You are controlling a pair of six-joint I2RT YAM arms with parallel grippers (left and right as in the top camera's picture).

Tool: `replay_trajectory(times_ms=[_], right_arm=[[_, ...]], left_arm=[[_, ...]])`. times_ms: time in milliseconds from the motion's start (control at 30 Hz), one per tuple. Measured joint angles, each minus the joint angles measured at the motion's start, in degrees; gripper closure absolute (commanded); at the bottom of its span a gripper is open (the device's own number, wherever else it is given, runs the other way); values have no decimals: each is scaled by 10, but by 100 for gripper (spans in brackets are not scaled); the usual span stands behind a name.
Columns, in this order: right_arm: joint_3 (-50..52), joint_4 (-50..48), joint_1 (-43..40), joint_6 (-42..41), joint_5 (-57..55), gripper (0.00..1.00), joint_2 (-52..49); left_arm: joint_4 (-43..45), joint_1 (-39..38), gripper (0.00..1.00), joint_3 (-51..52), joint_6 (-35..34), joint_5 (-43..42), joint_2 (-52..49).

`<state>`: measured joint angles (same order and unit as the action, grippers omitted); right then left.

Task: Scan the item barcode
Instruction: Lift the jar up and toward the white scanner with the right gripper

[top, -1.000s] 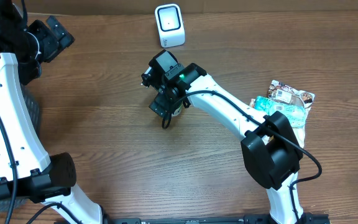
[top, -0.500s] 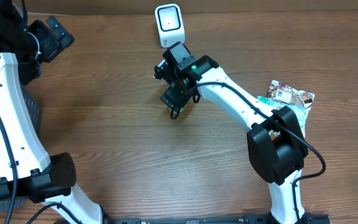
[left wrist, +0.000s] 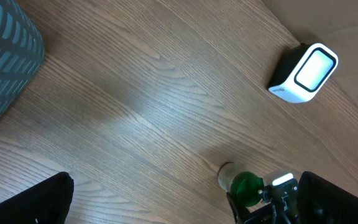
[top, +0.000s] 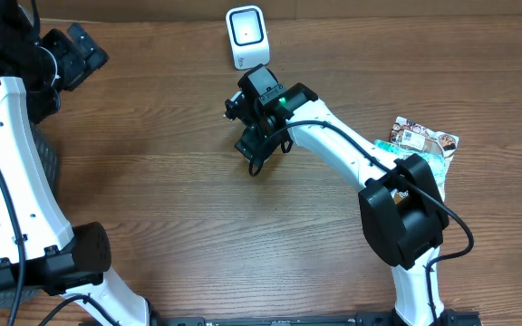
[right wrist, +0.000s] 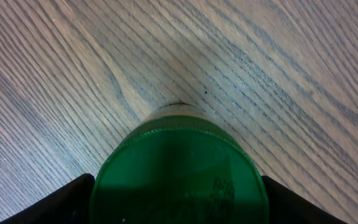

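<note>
The item is a jar with a round green lid (right wrist: 179, 180) and a pale body; no barcode shows on it. My right gripper (right wrist: 179, 196) is shut on the lid, one dark finger against each side, with the jar's far end down at the wooden table. From overhead the right gripper (top: 259, 136) covers the jar, just in front of the white scanner (top: 246, 36). The left wrist view shows the jar (left wrist: 246, 186) below the scanner (left wrist: 304, 73). My left gripper (top: 72, 50) hangs open at the far left, holding nothing.
A pile of snack packets (top: 420, 145) lies at the table's right side, beside the right arm's elbow. A teal ribbed bin (left wrist: 5, 68) stands at the left edge.
The right gripper has moved to the right, and its jaws have narrowed on the green lid. Over the last half second it has barely moved. The left arm is unchanged.
</note>
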<state>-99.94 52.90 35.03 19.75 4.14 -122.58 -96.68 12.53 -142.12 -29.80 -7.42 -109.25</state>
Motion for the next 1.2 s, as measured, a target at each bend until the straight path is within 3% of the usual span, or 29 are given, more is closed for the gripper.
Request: replay_trajectory(times_ms=[567, 867, 1033, 1200], right_arm=[[10, -26, 0, 0, 1, 21, -7], [10, -29, 0, -3, 2, 41, -9], [9, -32, 0, -38, 0, 63, -9], [-1, -18, 0, -128, 0, 65, -11]], left_arm=[[0, 0, 0, 0, 0, 0, 0], [0, 0, 0, 0, 0, 0, 0], [0, 0, 1, 0, 0, 0, 0], [0, 0, 0, 0, 0, 0, 0]])
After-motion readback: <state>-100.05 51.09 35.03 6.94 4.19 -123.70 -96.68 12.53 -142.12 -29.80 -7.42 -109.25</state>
